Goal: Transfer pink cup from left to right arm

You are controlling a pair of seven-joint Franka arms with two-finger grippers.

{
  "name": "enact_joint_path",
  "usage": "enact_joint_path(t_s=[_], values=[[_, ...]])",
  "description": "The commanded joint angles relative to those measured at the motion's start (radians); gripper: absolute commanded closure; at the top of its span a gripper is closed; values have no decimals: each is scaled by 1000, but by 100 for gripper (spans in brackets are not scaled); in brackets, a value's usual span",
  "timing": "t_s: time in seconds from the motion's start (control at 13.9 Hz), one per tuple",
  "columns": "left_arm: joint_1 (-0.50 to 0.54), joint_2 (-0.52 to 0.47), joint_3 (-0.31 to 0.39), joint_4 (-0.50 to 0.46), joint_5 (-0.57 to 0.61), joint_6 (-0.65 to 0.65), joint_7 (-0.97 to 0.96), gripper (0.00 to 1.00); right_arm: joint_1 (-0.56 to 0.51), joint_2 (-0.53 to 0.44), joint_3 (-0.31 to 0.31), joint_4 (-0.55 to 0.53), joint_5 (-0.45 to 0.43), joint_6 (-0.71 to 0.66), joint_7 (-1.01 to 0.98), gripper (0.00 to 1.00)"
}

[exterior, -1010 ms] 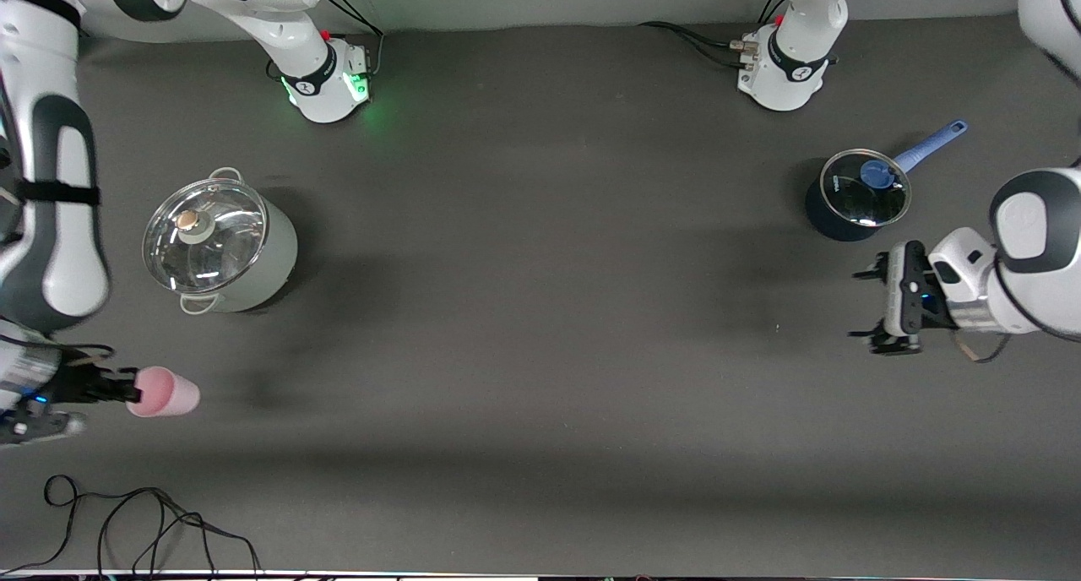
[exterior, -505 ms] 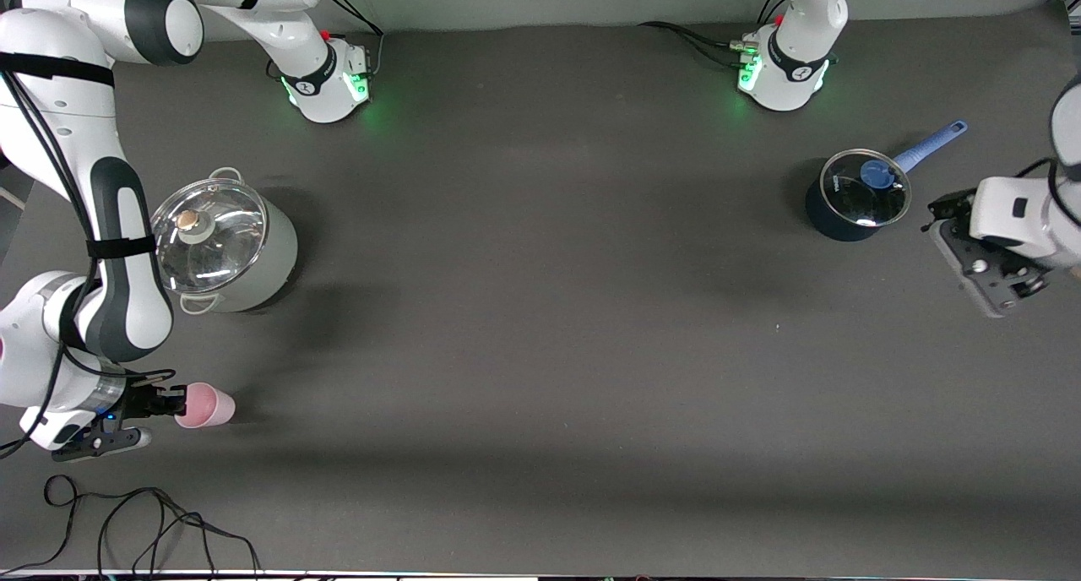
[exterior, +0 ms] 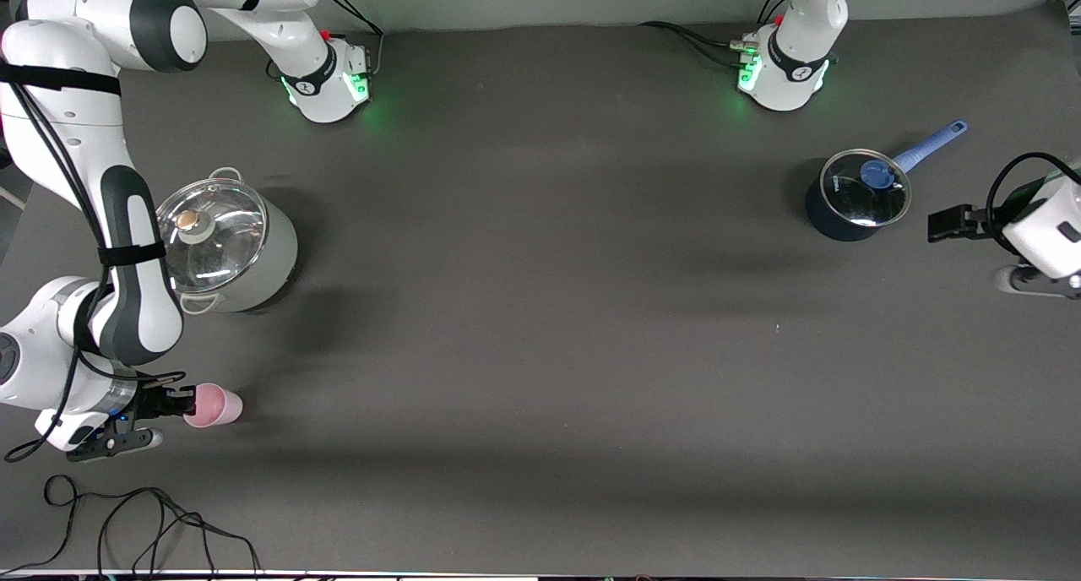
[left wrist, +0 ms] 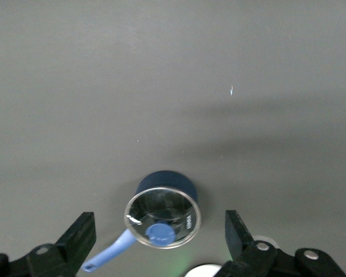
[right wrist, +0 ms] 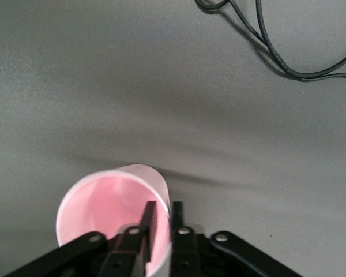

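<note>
Table (exterior: 540,353), dark grey, matte.

Lidded pot (exterior: 221,247) on surface (exterior: 540,353) toward right arm's end — cup (exterior: 214,405) nearer camera. Saucepan (exterior: 855,194) toward left arm's end. Cable (exterior: 127,522) nearest camera.

The pink cup (exterior: 213,405), pinched by its rim in the right gripper (exterior: 181,404), is carried a little toward the middle of the desk compared with a second ago, and the right arm is now seen bent lower over the steel pot's end. The left gripper (exterior: 944,224) is drawn back toward the left arm's edge of the desk and is turned, so that its spread fingers (left wrist: 81,234) now frame the blue saucepan (left wrist: 163,209) below.
</note>
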Motion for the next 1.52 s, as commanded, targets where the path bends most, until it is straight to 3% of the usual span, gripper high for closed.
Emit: enact_joint_path(t_s=[0.0,0.22,0.51,0.79,1.01,1.23,1.3,1.37,1.44], values=[[-5,30,3,72,13,-18,-78,0,2,1,-3,9,16,5,-28,1],[-21,36,0,134,10,-14,-79,0,4,-10,-5,8,15,-2,-28,1],[-27,7,-22,68,-38,64,-93,0,7,-54,-12,12,0,-81,-28,0],[-31,-83,-23,-88,-41,135,-93,0,11,-220,-11,15,-71,-300,-13,0],[-60,-139,-25,-182,-42,164,-93,0,37,-355,-12,15,-73,-454,-5,0],[-70,-143,-22,-185,-45,172,-84,0,53,-470,-11,11,-73,-607,67,0],[-100,-148,-7,-185,-45,174,-79,0,54,-501,-8,6,-71,-639,81,0],[-179,-150,62,-187,-45,175,-81,0,65,-525,-8,2,-71,-666,82,0],[-292,-151,178,-187,-45,175,-81,0,85,-554,-14,-12,-71,-686,84,0]])
